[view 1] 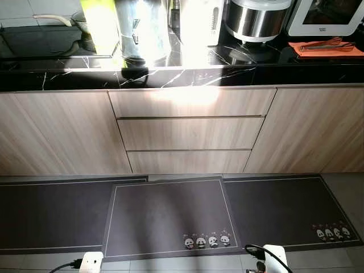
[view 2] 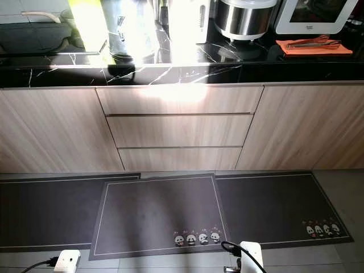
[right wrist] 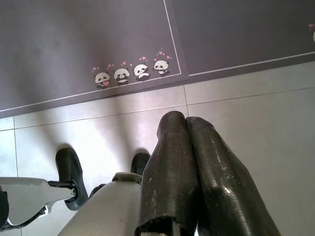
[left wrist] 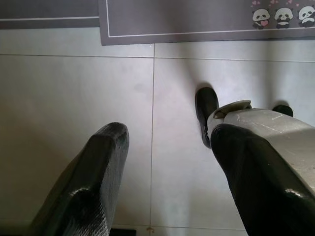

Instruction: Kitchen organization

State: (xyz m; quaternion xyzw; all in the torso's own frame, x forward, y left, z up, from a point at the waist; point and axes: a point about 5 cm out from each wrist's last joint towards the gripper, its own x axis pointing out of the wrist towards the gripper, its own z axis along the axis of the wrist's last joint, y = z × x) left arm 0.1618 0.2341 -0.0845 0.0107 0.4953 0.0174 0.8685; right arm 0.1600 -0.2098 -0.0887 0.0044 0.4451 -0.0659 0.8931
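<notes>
Both arms hang idle over pale floor tiles (left wrist: 74, 98): left gripper (left wrist: 167, 162) spread apart, right gripper (right wrist: 189, 132) pressed together, empty

Black marble counter (view 2: 227, 73) above 3 wood drawers (view 2: 179, 131); rice cooker (view 2: 244, 18), orange cloth (view 2: 311, 46); panda mat (view 2: 159, 213).
</notes>
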